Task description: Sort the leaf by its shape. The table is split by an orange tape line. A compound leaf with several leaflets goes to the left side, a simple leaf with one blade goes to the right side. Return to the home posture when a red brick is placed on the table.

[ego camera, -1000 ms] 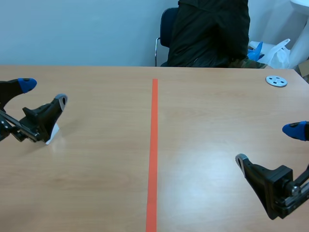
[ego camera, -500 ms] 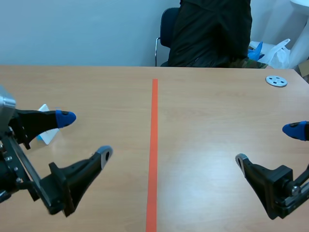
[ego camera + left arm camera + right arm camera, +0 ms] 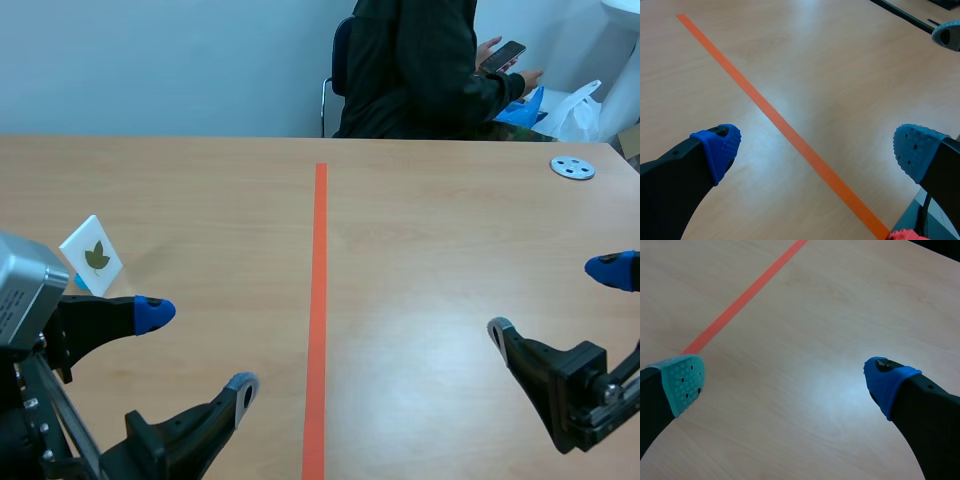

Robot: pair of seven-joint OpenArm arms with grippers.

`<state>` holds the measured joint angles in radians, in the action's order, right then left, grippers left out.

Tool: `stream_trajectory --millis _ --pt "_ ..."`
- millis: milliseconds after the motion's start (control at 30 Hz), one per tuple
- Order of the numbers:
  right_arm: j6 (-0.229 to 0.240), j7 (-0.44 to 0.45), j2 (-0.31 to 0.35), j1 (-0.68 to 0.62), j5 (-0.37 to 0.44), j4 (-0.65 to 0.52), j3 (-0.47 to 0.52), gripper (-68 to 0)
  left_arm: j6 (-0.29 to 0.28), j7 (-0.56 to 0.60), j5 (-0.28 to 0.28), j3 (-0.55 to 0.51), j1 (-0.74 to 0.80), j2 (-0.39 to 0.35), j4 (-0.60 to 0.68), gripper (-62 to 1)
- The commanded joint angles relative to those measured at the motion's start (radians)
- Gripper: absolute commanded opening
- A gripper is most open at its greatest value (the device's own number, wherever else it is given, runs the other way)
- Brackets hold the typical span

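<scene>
One leaf card (image 3: 92, 257) stands left of the tape line (image 3: 318, 300), its leaf shape indistinct.

White card (image 3: 92, 256) with a dark green leaf picture; light brown wooden table (image 3: 450, 230) with an orange line (image 3: 319, 280); black left gripper (image 3: 817, 147) with blue dotted pads (image 3: 722, 147); black right gripper (image 3: 786, 382) with one blue, one blue-green with dots; grey disc (image 3: 572, 168) with small holes.

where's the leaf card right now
In the scene view the white leaf card stands propped up, well to the left of the orange tape line. It is just beyond the open left gripper and clear of its fingers.
</scene>
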<state>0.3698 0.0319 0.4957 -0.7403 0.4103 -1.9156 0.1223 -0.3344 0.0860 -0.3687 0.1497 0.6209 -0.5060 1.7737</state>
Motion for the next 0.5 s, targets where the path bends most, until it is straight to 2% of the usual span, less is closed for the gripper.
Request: stream_trajectory --millis 0,467 --pt "-0.003 0.012 0.008 0.011 0.019 -0.005 0.001 0.4 0.01 0.023 -0.011 -0.006 -0.003 0.01 0.019 1.4" --pt "-0.004 0.011 0.008 0.011 0.019 -0.005 0.001 0.4 0.01 0.048 -0.01 -0.006 -0.003 0.012 0.019 1.4"
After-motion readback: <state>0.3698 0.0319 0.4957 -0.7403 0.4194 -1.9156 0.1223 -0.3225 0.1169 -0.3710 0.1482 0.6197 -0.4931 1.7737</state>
